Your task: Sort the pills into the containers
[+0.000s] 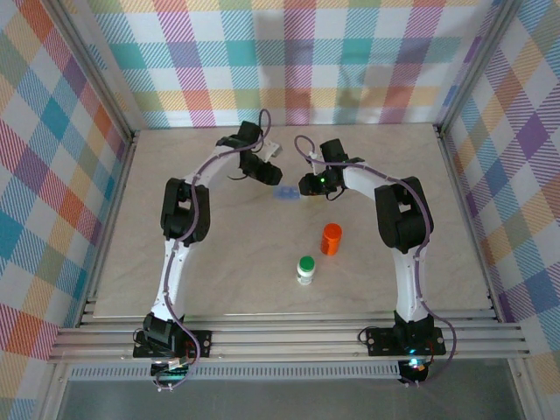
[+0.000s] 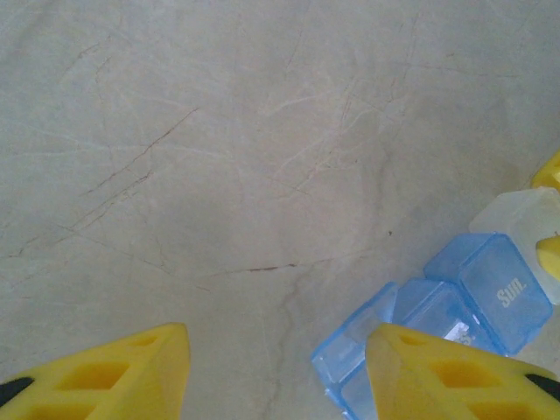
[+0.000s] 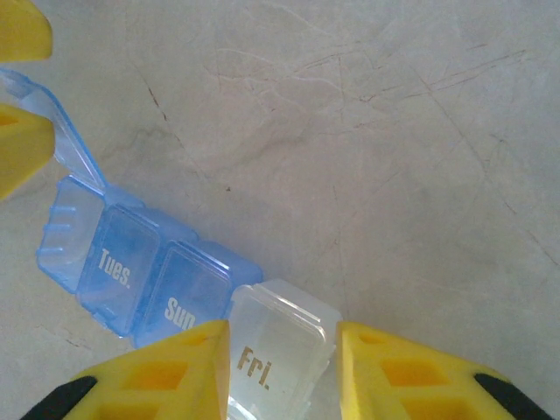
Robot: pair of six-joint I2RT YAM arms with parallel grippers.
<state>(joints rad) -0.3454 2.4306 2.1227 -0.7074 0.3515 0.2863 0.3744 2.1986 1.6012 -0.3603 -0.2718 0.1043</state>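
**Item inspected.** The small translucent pale-blue plastic pill-box strip (image 1: 284, 193) lies flat on the beige marbled worktop (image 1: 219, 254), toward the far middle, between my two claws. The compartments marked Tues. and Sun. appear to have their lids down. The thin blue hinged lid (image 3: 74, 144) at the strip's end stands raised. At the other end sits a clear plastic Fri. compartment (image 3: 276, 354), lid down. Whether any compartment holds pills I cannot tell.

**Claws.**
- The right claw (image 3: 284, 325) is clenched on the clear plastic Fri. compartment, with a yellow finger against each side. I judge it is pinning the strip in place.
- The left claw (image 2: 278, 332) is released and grasps nothing. Its jaws are well apart over the strip's end, and the raised lid stands just inside one finger.

**Surroundings.** An orange cylindrical bottle (image 1: 331, 239) and a white bottle with a green cap (image 1: 305, 269) stand upright near each other. Both are well apart from the strip, nearer the arm bases.

**Hazards, in my judgement.**
- Any sideways drift or closing of the left claw would catch the raised lid, bending it, slapping it shut or dragging the strip.
- The right claw holds one end piece only, so a push at the far end could pivot the strip. It could also pull the clear piece away from the blue.
- A light strip jolted with its lid up would scatter anything loaded in it.
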